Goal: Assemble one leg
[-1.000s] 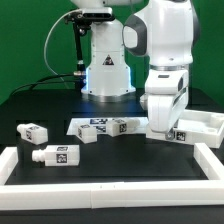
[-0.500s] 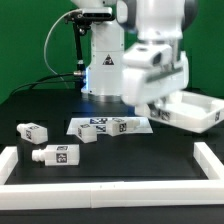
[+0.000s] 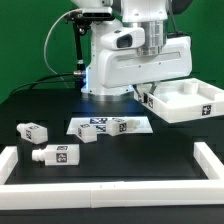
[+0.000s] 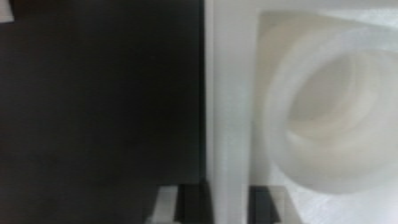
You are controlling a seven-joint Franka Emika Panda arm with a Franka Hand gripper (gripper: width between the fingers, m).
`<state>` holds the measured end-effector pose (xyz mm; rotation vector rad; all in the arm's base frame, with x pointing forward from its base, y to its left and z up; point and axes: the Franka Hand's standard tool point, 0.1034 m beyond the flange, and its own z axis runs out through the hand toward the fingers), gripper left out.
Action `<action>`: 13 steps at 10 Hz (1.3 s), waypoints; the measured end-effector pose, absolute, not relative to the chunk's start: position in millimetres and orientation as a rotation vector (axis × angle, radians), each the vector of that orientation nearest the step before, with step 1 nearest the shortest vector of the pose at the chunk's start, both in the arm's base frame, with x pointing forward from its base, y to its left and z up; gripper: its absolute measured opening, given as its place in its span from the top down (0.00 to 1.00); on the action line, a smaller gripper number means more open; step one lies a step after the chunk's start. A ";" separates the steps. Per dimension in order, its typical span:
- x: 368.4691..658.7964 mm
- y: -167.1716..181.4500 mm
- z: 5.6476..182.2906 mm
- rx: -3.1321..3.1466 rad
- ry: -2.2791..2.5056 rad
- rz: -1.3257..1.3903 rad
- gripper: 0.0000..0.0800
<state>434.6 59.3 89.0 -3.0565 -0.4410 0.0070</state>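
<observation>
My gripper [image 3: 149,93] is shut on the left rim of the large white tray-shaped part [image 3: 186,101] and holds it in the air above the table at the exterior view's right. In the wrist view the tray's thin rim [image 4: 226,120] runs between my dark fingertips [image 4: 183,205], and the gripper [image 4: 224,205] is closed on it. Two legs, small white blocks with marker tags, lie on the black table at the exterior view's left: one [image 3: 33,131] farther back, one [image 3: 55,155] nearer the front.
The marker board [image 3: 110,126] lies flat in the middle of the table. A white raised border [image 3: 100,195] runs along the table's front and sides. The robot base [image 3: 105,70] stands behind.
The arm has lifted the tray-shaped part off the table at the right and carried it upward. The legs and the marker board have not moved.
</observation>
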 end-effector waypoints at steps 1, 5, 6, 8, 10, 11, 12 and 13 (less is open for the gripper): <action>435.1 58.2 88.6 -3.069 -0.320 0.011 0.93; 481.6 9.3 83.8 -3.059 0.295 0.108 0.93; 480.1 11.5 83.3 -3.046 0.428 0.115 0.93; 478.7 14.7 82.2 -3.051 0.384 0.119 0.93; 487.0 2.4 78.6 -3.062 0.277 0.141 0.93; 506.0 -14.1 74.0 -3.067 0.154 0.146 0.93; 522.2 -19.8 66.6 -3.077 0.070 0.134 0.93; 526.0 -16.5 59.4 -3.072 0.005 0.139 0.93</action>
